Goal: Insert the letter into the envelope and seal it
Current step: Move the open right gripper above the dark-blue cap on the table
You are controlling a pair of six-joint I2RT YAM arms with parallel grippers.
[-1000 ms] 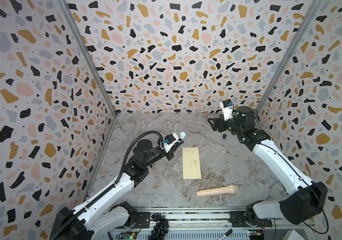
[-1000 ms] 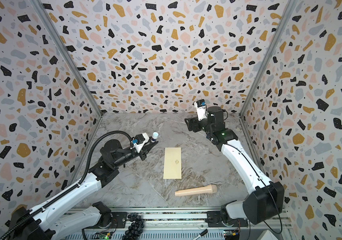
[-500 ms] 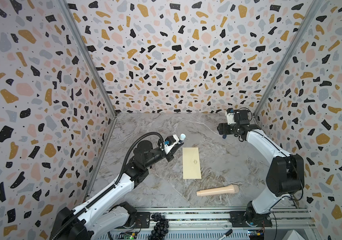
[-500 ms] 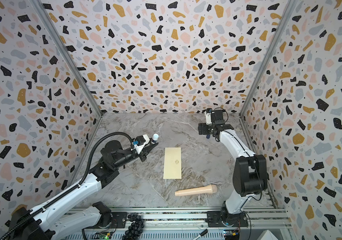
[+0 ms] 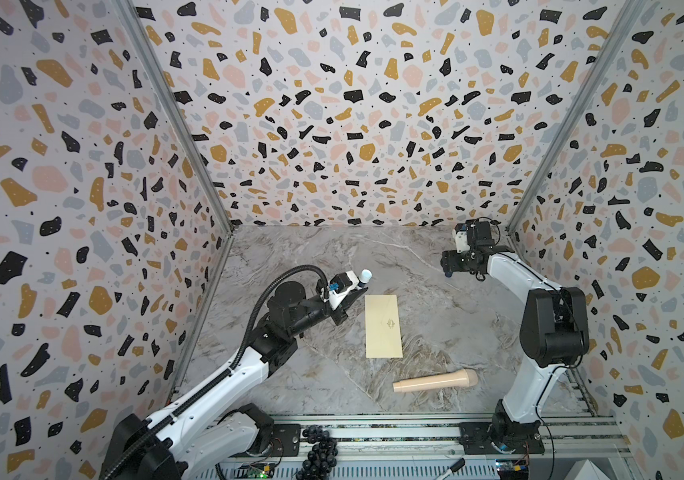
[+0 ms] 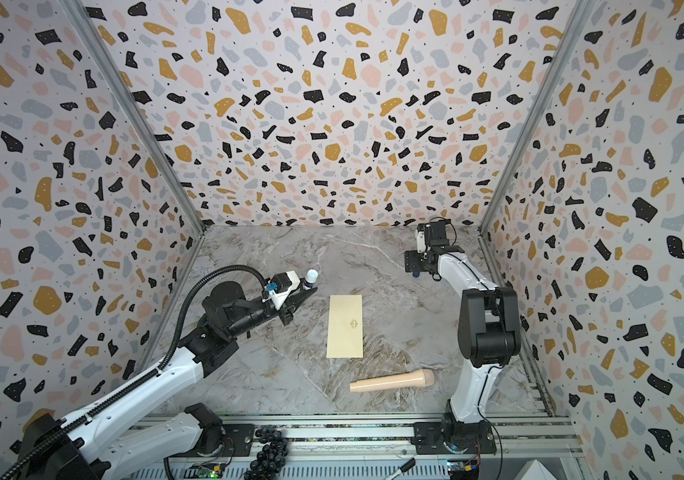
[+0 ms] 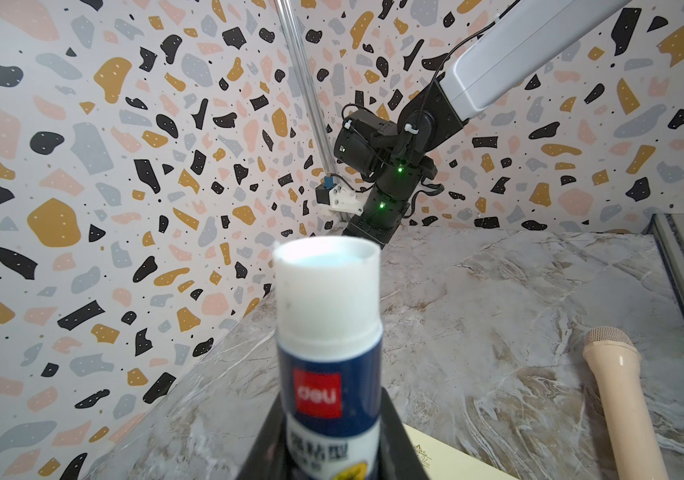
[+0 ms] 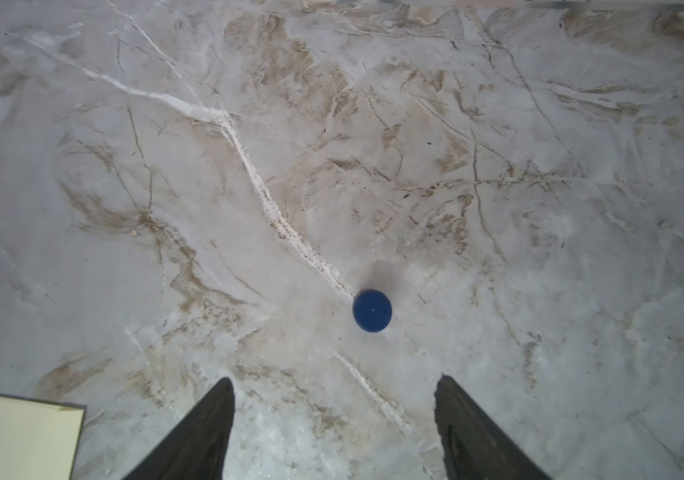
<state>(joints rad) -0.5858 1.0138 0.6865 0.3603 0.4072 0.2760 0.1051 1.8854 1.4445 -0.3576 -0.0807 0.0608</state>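
The pale yellow envelope (image 5: 384, 326) (image 6: 345, 326) lies flat mid-table with its flap down and its small emblem facing up. Its corners also show in the wrist views (image 7: 448, 461) (image 8: 11, 436). The letter is hidden. My left gripper (image 5: 352, 297) (image 6: 300, 297) (image 7: 332, 440) hovers left of the envelope, shut on an uncapped glue stick (image 5: 363, 277) (image 6: 311, 277) (image 7: 329, 332) that points up. My right gripper (image 5: 450, 266) (image 6: 415, 266) (image 8: 334, 386) is open at the back right, pointing down just above the glue stick's blue cap (image 8: 372, 311), which stands on the table.
A beige microphone (image 5: 435, 381) (image 6: 392, 381) (image 7: 623, 399) lies near the front edge, to the right of the envelope. Patterned walls close in the left, back and right sides. The right arm's elbow (image 5: 552, 324) stands upright by the right wall.
The right arm drew its elbow up and away from the right wall and its gripper tipped down over the blue cap. The left gripper, glue stick and envelope stayed put.
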